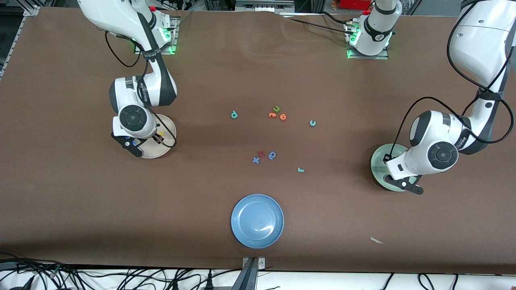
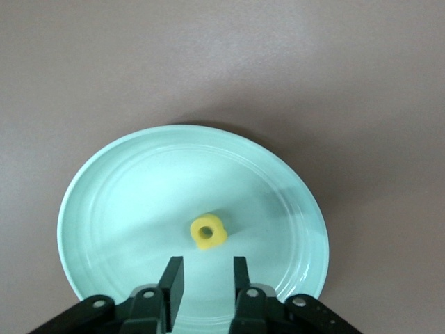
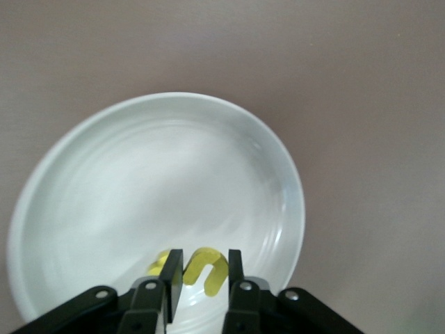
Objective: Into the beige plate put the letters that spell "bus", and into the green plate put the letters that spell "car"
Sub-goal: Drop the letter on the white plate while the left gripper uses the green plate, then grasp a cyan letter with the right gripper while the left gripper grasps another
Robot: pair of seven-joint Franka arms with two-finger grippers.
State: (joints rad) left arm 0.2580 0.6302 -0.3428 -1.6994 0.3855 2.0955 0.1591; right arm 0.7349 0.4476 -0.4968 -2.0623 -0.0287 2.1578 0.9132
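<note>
Release step: left gripper [image 2: 206, 278], jaws parted and empty, hangs over the green plate [image 2: 104, 209] with the yellow a [image 2: 208, 232] in it; right gripper [image 3: 200, 275], slightly parted over the beige plate [image 3: 139, 174], brackets the yellow u [image 3: 206, 268]. Next, lift clear.

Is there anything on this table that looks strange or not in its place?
Only a small white scrap lying on the table, toward the left arm's end and nearer the front camera than the blue plate. It looks like stray litter.

Under my blk fingers [image 2: 174, 282]: yellow foam letter a [image 2: 208, 232] on plain mint-green round plate [image 2: 104, 209]; yellow foam u [image 3: 205, 268] on plain cream-beige plate [image 3: 104, 174].
</note>
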